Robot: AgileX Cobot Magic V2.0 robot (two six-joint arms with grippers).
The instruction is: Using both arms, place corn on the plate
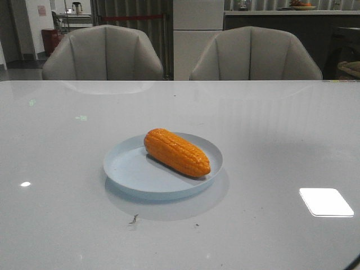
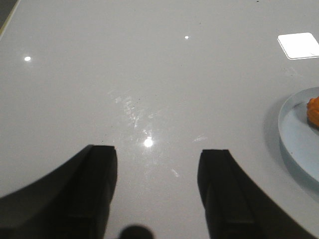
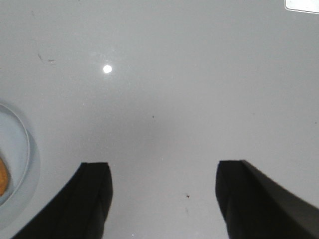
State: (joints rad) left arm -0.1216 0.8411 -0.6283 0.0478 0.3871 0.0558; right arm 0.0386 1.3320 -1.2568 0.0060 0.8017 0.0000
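Near the front camera, the blue plate [image 1: 132,169] sits on the white table [image 1: 281,129], and the corn [image 1: 176,152] lies inside it. From the left wrist, the left gripper [image 2: 157,164] has its fingers apart over bare table. From the right wrist, the right gripper [image 3: 164,191] is the same, holding nothing.

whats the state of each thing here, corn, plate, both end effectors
corn: lying on its side on the plate, not held
plate: flat on the table, holding the corn
left end effector: open, empty, over bare table beside the plate
right end effector: open, empty, over bare table beside the plate
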